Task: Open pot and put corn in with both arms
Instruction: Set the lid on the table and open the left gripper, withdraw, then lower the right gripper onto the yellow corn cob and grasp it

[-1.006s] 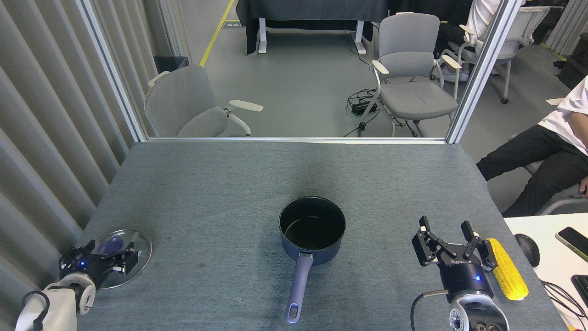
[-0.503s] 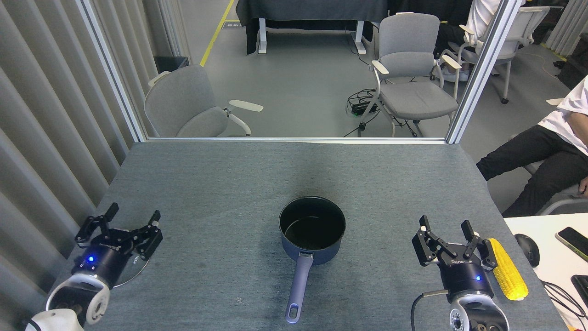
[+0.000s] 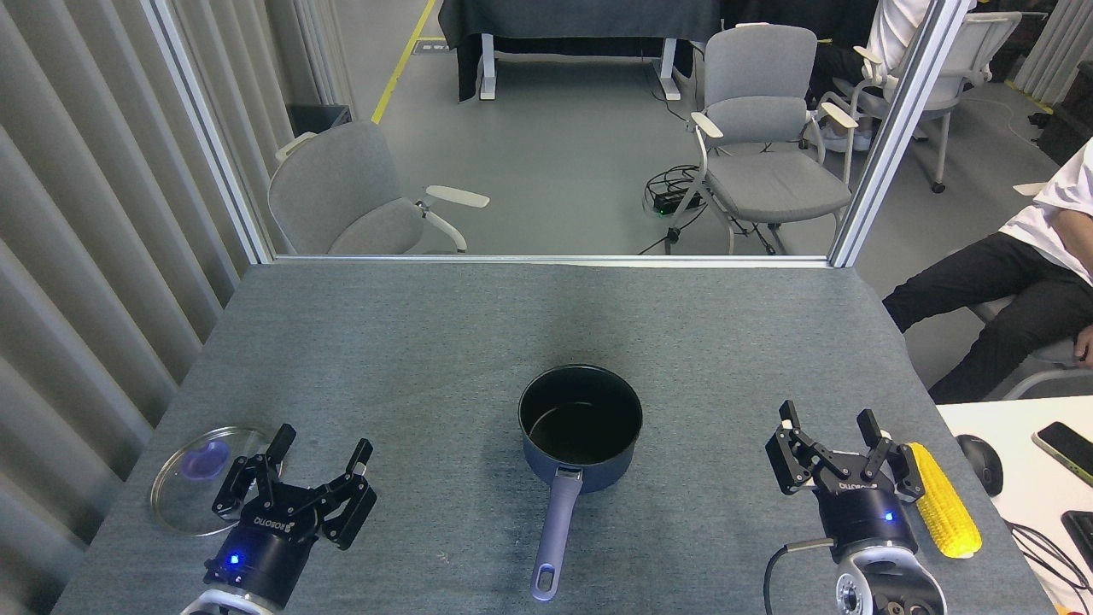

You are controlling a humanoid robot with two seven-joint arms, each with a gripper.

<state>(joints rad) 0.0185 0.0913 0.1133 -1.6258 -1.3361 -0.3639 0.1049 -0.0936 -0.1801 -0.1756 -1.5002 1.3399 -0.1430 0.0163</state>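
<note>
Grey felt covers the table (image 3: 427, 342) where a humanoid robot works, with office chairs (image 3: 768, 128) and a seated person (image 3: 1016, 282) beyond the glass partition. At centre stands the pot (image 3: 581, 423), uncovered, its dark inside empty and its long handle pointing toward the robot. Its glass lid (image 3: 201, 478) lies flat near the table's left edge. Just beside the lid, the left gripper (image 3: 318, 477) holds nothing, its 2 fingers spread apart. At the right, the right gripper (image 3: 835, 444) is likewise spread and empty. The corn (image 3: 942, 497) lies on the table just beside it, on its outer side, well apart from the pot. Judging by its look, the cob should be light and stiff, its kernel rows offering some bite but its round taper liable to roll; a hold across the thick middle seems safest.
</note>
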